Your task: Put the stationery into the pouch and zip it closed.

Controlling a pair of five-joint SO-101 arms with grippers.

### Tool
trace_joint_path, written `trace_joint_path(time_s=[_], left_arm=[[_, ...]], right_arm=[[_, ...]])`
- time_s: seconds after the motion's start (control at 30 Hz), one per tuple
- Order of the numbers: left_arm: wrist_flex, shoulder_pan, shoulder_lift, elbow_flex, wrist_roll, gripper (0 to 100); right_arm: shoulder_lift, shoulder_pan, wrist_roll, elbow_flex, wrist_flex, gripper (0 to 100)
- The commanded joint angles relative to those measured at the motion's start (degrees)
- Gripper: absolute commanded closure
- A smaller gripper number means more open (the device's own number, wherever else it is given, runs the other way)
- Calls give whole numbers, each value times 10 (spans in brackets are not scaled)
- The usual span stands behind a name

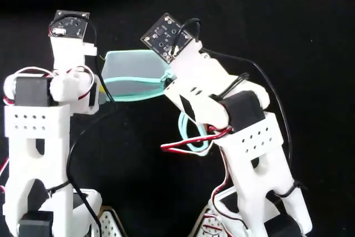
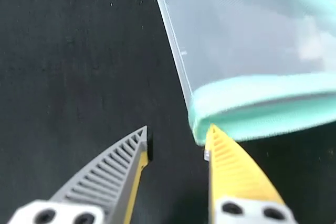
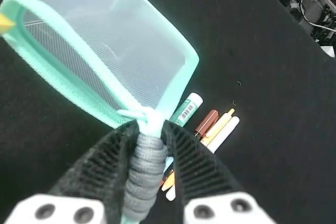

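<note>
Quick status from my two arms: the mint mesh pouch [image 1: 133, 73] hangs between them above the black table [image 1: 310, 54], toward the far side. My right gripper [image 3: 149, 129] is clamped tight on the braided strap [image 3: 146, 163] right where it ties onto the pouch's end, so that side is properly grabbed. My left gripper [image 2: 178, 135] is partly open and holding nothing; its yellow finger [image 2: 231, 166] sits right at the pouch's thick mint edge at the other end, the grey one off to the side over bare cloth. The stationery [image 3: 215, 127], a small bunch of pens and markers, lies outside the pouch, below its corner near my right gripper.
</note>
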Motion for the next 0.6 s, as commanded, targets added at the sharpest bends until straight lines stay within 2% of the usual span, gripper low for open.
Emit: trace_joint_path(time_s=[0.0,0.27,0.47,0.57], left_arm=[[-68,6,1,33,-1,809],[-216,1,-4,128,0,809],[-249,7,-4,139,1,815],[-248,7,-11,134,1,926]], right_arm=[[-2,-9,-1,-31,3,987],[0,-9,3,-29,4,987],[0,-9,0,-29,4,987],[-3,-10,0,-29,4,987]])
